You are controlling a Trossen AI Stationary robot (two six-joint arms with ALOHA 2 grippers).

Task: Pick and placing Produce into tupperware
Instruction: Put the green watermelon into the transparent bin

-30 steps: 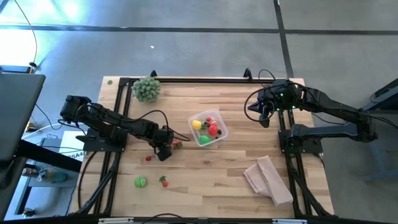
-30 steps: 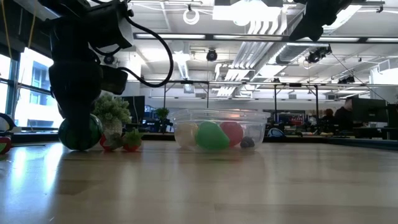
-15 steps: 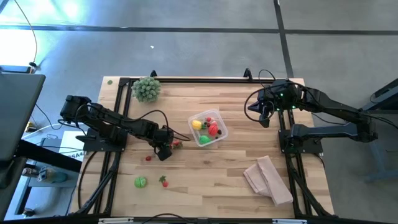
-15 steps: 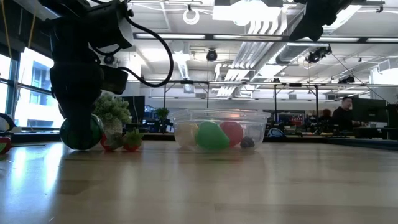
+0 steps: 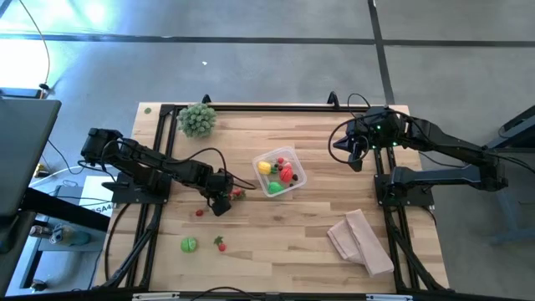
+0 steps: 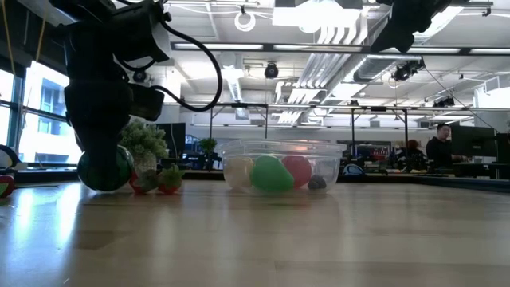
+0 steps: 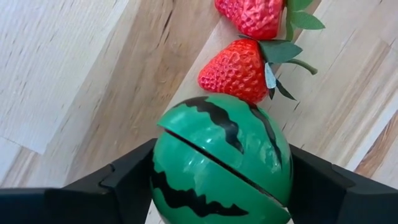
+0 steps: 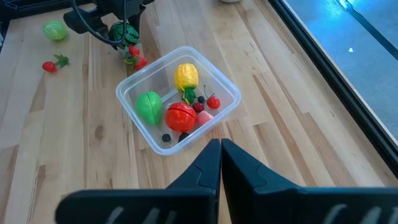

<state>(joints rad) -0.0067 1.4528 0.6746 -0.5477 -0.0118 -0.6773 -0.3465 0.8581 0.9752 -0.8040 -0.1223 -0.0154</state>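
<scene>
sitting between the left gripper [image 7: 217, 186] fingers [image 7: 124, 180], a toy watermelon [image 7: 221, 165] touches two strawberries [image 7: 239, 68] beside the tupperware [image 5: 280, 171]; whether it is pinched, i cannot tell. right gripper [image 8: 219, 155] together, raised. wooden table [image 5: 301, 230]; office behind, person partly hidden.

Two red toy strawberries [image 7: 239, 68] crowd the striped green watermelon toy [image 7: 221, 165]; open bare wooden tabletop [image 5: 284, 234] nearer.

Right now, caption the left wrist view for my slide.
Left gripper closing around toy watermelon, two strawberries just beyond.
</scene>
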